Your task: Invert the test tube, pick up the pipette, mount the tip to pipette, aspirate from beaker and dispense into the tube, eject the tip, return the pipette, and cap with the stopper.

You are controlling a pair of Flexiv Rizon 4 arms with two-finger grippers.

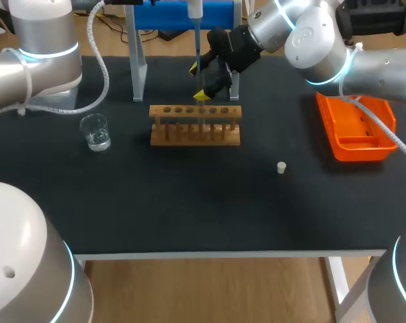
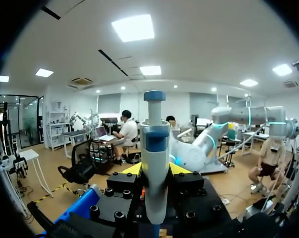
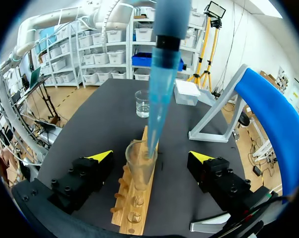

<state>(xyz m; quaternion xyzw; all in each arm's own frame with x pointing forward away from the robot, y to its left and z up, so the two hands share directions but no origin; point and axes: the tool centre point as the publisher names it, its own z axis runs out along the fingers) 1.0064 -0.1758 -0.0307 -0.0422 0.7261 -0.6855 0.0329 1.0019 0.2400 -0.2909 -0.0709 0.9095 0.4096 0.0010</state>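
Observation:
My left gripper [image 2: 156,171] is shut on the blue and white pipette [image 2: 155,163], which it holds upright. The pipette [image 1: 197,40] comes down over the wooden rack [image 1: 195,124], and its blue tip [image 3: 159,109] reaches into the mouth of the clear test tube [image 3: 139,166] standing in the rack. My right gripper [image 1: 199,81] stands open at the rack's far side. Its yellow-tipped fingers [image 3: 102,154] flank the tube without touching it. The beaker [image 1: 95,131] holds some clear liquid, left of the rack. The small white stopper [image 1: 281,167] lies on the mat to the right.
An orange tray [image 1: 356,126] sits at the right edge. The pipette stand [image 1: 139,60], with grey legs and a blue top bar, rises behind the rack. A white box [image 3: 186,91] lies beyond the beaker [image 3: 142,103] in the right wrist view.

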